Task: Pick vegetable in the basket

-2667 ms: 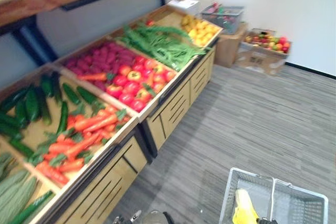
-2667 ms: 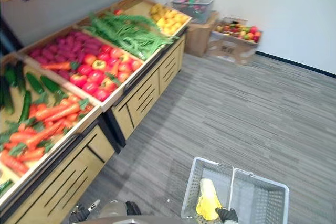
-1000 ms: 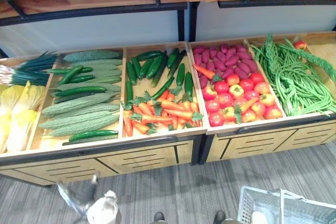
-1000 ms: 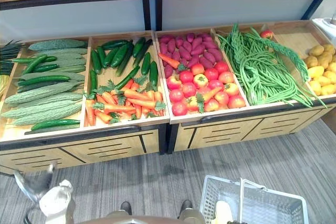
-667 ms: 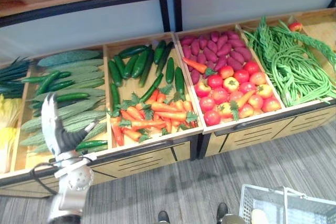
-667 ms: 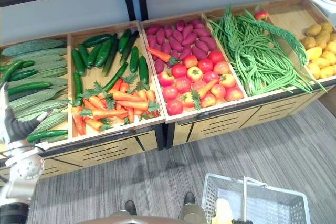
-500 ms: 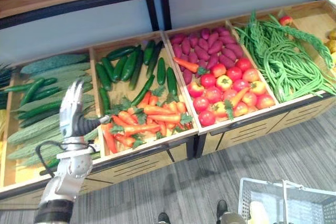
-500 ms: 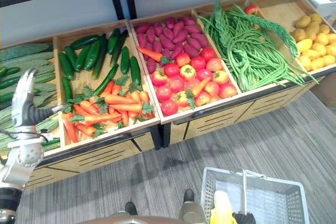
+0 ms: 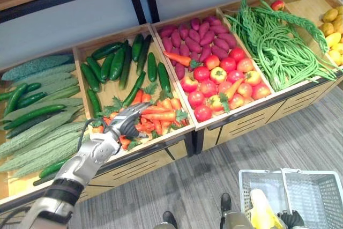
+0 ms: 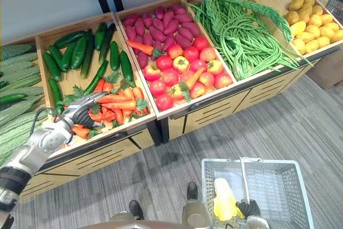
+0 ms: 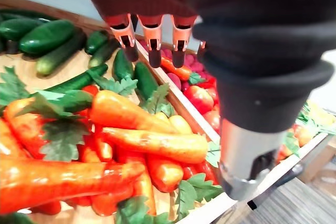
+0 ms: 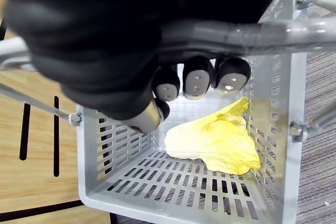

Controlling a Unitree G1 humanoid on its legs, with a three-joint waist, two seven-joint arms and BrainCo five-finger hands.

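The robot's left hand [image 9: 127, 123] is out over the carrots [image 9: 158, 116], which lie heaped with their green tops in the near half of a wooden compartment on the low produce stand [image 9: 241, 127]. Seen from its own wrist, the fingers [image 11: 152, 38] are stretched out straight and a little spread above the pile, the thumb stands off to one side, and there is nothing held between them. I can't tell whether any fingertip actually touches a carrot. In the far half of the same compartment lie dark green cucumbers [image 9: 123, 65]. To the left of that is a bin of pale, ridged gourds [image 9: 37, 132]. To the right come red tomatoes [image 9: 225, 81] with purple sweet potatoes [image 9: 201, 33] behind them, then a tangle of long green beans [image 9: 278, 46], and at the far right some yellow produce [image 9: 333, 28]. Down at the near right, over the grey striped floor, is the grey mesh basket [image 10: 278, 191]. The right hand [image 12: 197, 82] has its fingers curled tight round the basket's handle [image 12: 236, 30]. Inside the basket lies one yellow leafy vegetable [image 10: 225, 201], on the left side of the basket floor, just below the gripping hand.
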